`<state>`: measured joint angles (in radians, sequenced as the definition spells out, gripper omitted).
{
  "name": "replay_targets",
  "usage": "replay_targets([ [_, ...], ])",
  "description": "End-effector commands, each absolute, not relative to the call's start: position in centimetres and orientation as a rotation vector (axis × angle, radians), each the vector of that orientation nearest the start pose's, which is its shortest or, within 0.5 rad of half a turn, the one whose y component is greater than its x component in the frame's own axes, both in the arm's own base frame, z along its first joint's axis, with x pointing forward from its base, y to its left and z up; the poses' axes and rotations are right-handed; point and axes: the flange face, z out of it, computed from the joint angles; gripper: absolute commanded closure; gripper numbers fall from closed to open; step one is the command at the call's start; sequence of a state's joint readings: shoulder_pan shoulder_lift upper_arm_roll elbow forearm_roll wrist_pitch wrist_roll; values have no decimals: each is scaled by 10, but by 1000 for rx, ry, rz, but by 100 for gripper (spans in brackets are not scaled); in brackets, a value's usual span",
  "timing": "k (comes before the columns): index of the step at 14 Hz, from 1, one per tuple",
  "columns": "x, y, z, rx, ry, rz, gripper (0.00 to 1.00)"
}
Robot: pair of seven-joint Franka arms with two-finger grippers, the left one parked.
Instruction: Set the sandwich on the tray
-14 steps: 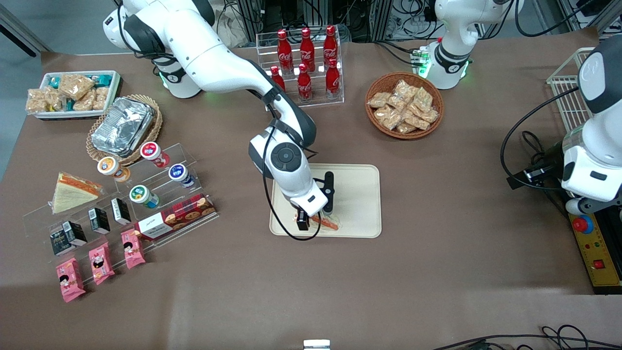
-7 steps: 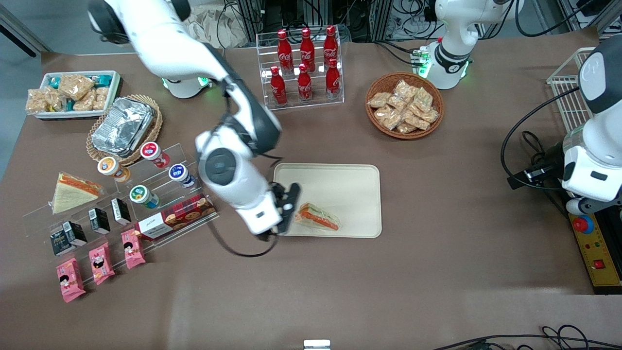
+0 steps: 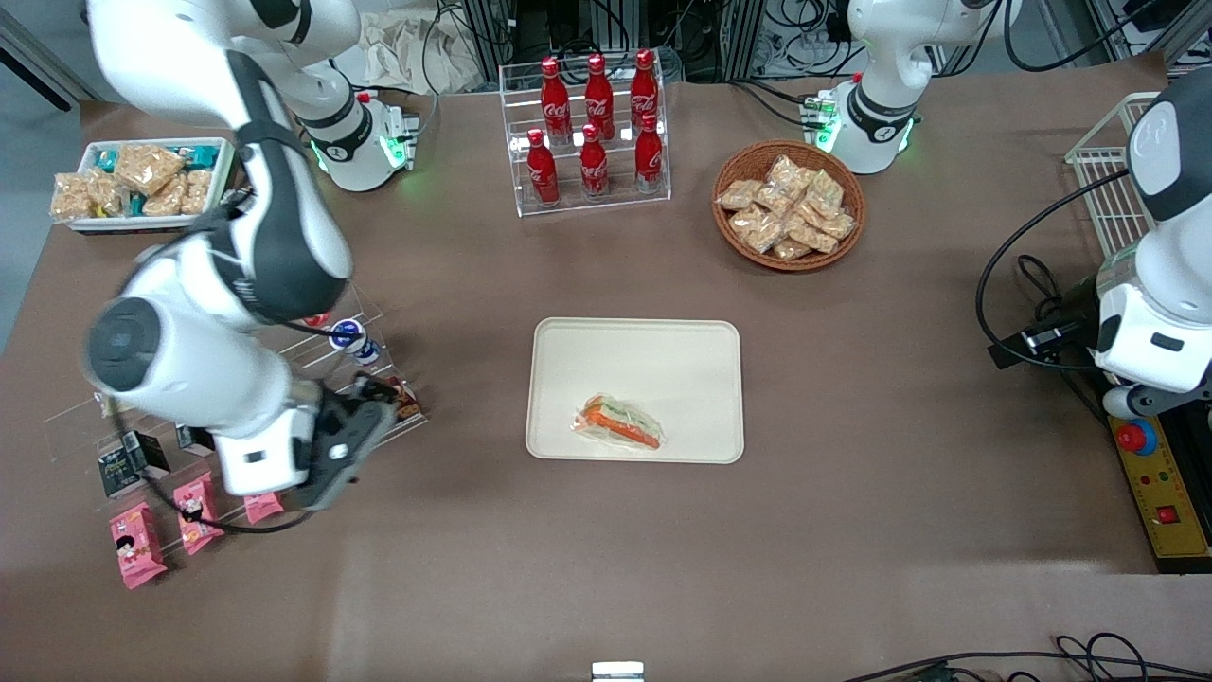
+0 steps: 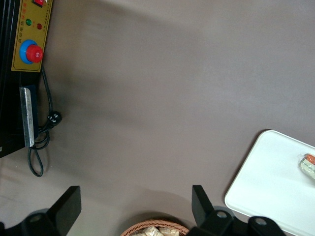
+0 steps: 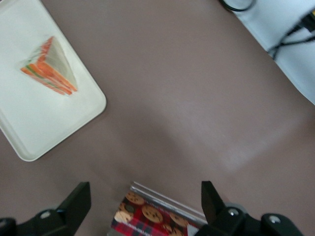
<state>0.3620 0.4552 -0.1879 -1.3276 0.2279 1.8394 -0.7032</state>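
- Sandwich [image 3: 620, 423]: lies flat on the tray [image 3: 663, 360], in the part nearest the front camera, free of any grip; orange and green filling layers show through the clear wrap
- Tray: flat on the brown table [image 3: 852, 530], mid-table, holding nothing but the sandwich
- Gripper [image 3: 346, 445]: well apart from the tray, toward the working arm's end of the table, raised above the clear snack rack [image 3: 379, 313]; fingers spread wide with nothing between them, confirmed in the right wrist view [image 5: 142, 204]
- Cookie box [image 5: 150, 216]: red plaid, seen directly below the gripper in the wrist view
- Also present: bottle rack [image 3: 592, 123], wicker basket of snack packets [image 3: 788, 204], pink packets [image 3: 137, 545] near the rack's front edge
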Motion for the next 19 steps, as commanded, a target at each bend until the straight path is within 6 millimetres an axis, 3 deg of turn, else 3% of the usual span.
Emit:
replay_targets([
  [1, 667, 111, 516, -2843, -989, -95, 0],
  [5, 649, 18, 538, -2940, -685, 47, 0],
  [7, 647, -6, 540, -2947, -616, 52, 0],
  [13, 638, -36, 543, -2982, -415, 112, 0],
  [16, 631, -29, 554, -3008, -116, 136, 0],
  [19, 631, -17, 554, -3017, -74, 153, 0],
])
